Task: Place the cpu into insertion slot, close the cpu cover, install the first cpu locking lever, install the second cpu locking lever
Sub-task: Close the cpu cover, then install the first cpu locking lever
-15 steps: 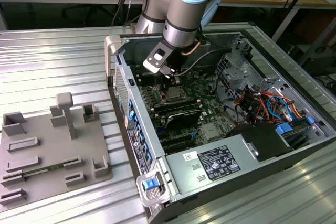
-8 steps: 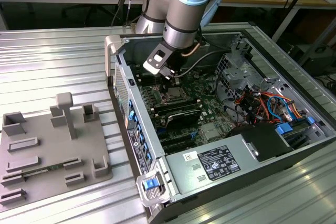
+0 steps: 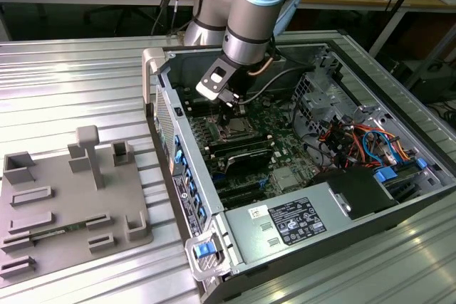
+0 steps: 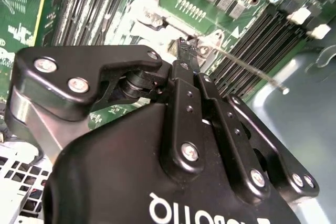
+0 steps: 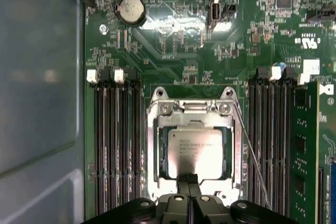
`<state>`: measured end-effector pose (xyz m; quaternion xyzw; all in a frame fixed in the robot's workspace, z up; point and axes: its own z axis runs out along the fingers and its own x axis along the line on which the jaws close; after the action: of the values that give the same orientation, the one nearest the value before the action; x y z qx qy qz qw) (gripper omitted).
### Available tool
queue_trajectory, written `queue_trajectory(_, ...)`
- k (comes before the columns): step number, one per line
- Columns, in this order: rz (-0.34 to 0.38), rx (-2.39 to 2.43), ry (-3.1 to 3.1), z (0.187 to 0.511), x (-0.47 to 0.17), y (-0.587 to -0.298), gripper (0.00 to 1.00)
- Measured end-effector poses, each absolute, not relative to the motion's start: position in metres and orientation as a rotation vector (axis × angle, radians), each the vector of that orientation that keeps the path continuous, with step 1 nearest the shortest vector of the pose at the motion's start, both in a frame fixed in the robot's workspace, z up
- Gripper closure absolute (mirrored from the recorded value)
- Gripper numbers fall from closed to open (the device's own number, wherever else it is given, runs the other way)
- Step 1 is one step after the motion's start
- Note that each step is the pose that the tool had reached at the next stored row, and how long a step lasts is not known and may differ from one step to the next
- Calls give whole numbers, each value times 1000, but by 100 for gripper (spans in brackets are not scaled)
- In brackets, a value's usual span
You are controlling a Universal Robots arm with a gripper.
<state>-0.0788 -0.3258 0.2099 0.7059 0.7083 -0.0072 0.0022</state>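
Observation:
The cpu [image 5: 197,153], silver top face up, lies in the insertion slot, whose pin grid is hidden under it. The silver cpu cover [image 5: 152,150] lies flat around the chip, hinged at the edge farthest from my fingers. A thin wire locking lever [image 5: 252,156] slants up and away from one side of the socket, loose; it also shows as the locking lever [image 4: 254,72] in the second wrist view. My gripper [image 5: 188,179] is shut, its black tips together at the cover's edge nearest me. In the exterior view the gripper [image 3: 239,105] hangs just over the socket.
Long black memory slots [image 5: 113,145] flank the socket on both sides, with a green module [image 5: 304,150] further out. The open case wall [image 3: 165,115] rises at the exterior view's left. A grey fixture tray [image 3: 68,208] lies on the ribbed table outside the case.

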Motion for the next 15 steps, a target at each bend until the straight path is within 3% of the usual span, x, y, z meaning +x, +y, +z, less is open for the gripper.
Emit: queue_trajectory(15, -27, 2206, 2229, 209, -54, -326, 89)
